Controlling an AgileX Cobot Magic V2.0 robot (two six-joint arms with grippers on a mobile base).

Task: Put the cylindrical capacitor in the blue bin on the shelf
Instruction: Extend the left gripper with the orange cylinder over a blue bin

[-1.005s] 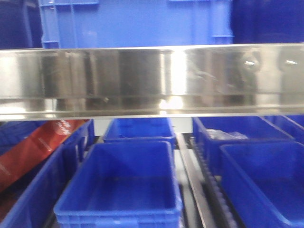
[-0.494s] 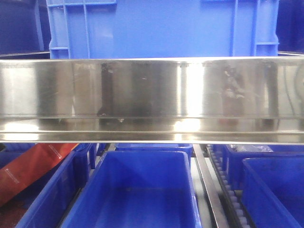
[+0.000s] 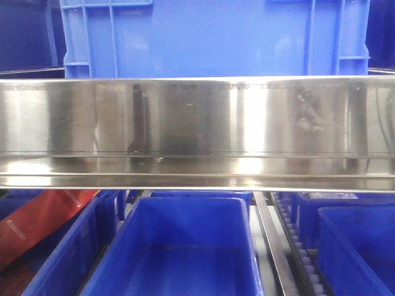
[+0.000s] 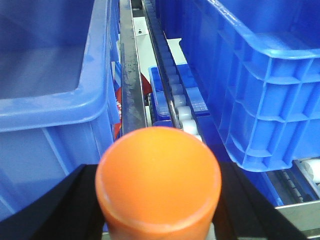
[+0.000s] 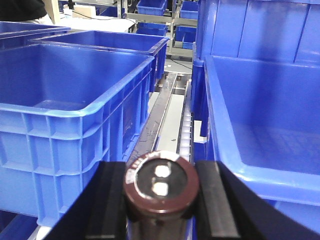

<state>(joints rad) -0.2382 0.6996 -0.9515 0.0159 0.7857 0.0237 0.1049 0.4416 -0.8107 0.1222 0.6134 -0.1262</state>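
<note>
The cylindrical capacitor (image 5: 161,184), dark brown with two silvery terminals on its end, sits upright between the black fingers (image 5: 111,200) of my right gripper (image 5: 161,202), which is shut on it. It hangs over the roller track between a blue bin (image 5: 75,85) on the left and a blue bin (image 5: 270,130) on the right. My left gripper (image 4: 159,205) is shut on an orange cylinder (image 4: 158,170) between black fingers (image 4: 55,210). The steel shelf rail (image 3: 197,123) crosses the front view. Neither gripper shows in the front view.
A large blue bin (image 3: 210,37) stands on the tier above the rail. Below it are a centre bin (image 3: 185,246), more bins at right (image 3: 358,246) and a red package (image 3: 43,216) at left. Roller tracks (image 4: 175,95) run between bins (image 4: 50,75).
In the front view the shelf rail has dropped lower and grown larger, and the lower bins have come closer. The last half second shows only a slight shift.
</note>
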